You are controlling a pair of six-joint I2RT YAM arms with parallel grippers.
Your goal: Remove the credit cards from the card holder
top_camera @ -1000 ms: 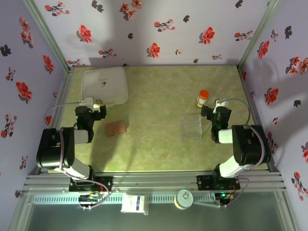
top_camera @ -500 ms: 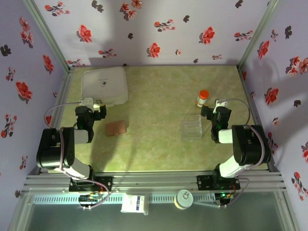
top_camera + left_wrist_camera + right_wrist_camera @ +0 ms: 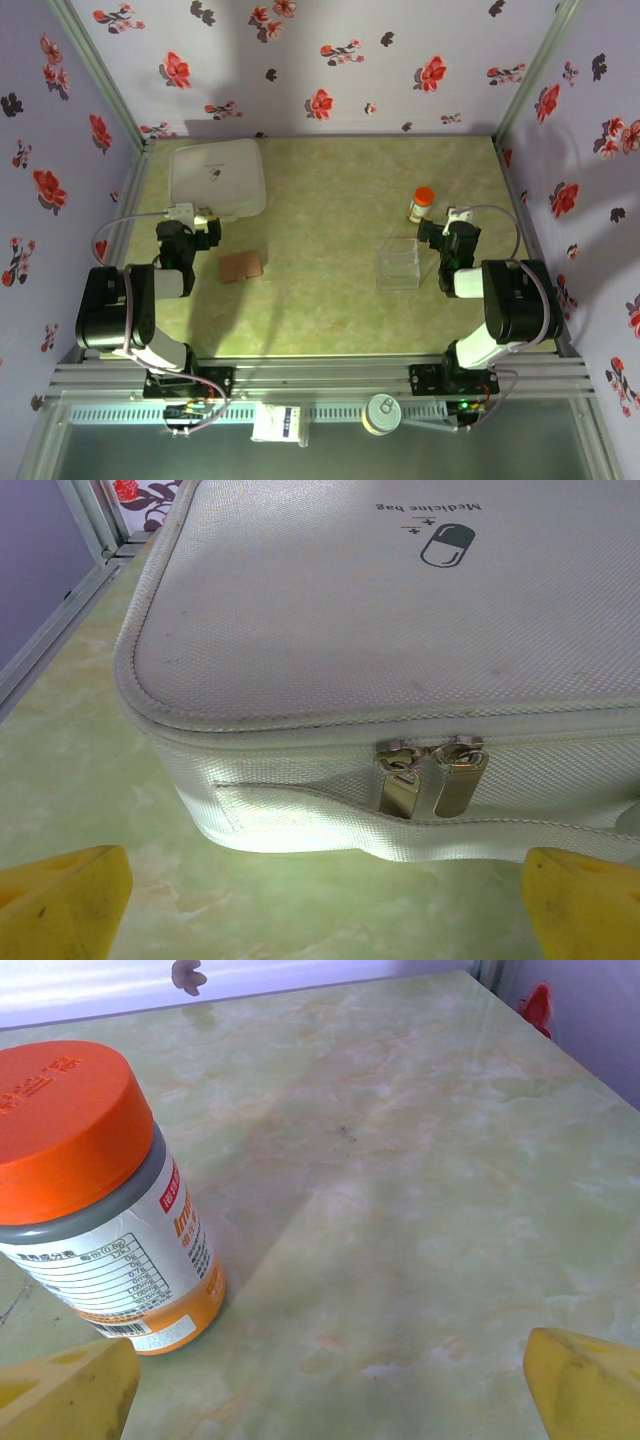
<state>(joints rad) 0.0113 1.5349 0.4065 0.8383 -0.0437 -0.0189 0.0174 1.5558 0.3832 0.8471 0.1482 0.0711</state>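
Lying shut on the pale green marbled tabletop (image 3: 320, 320), the brown card holder (image 3: 241, 265) sat just right of the left tool (image 3: 320, 905), presumably with the credit cards tucked inside, within easy reach of that arm and well apart from the right tool (image 3: 325, 1385). Both tools stood wide open and empty, likely parked at rest: the left faced the zippers of a white medicine bag (image 3: 400, 630), the right an orange-capped pill bottle (image 3: 95, 1190) near a clear plastic box (image 3: 399, 264). Purple walls (image 3: 300, 60) printed with red flowers, set in a metal frame, enclosed the tabletop.
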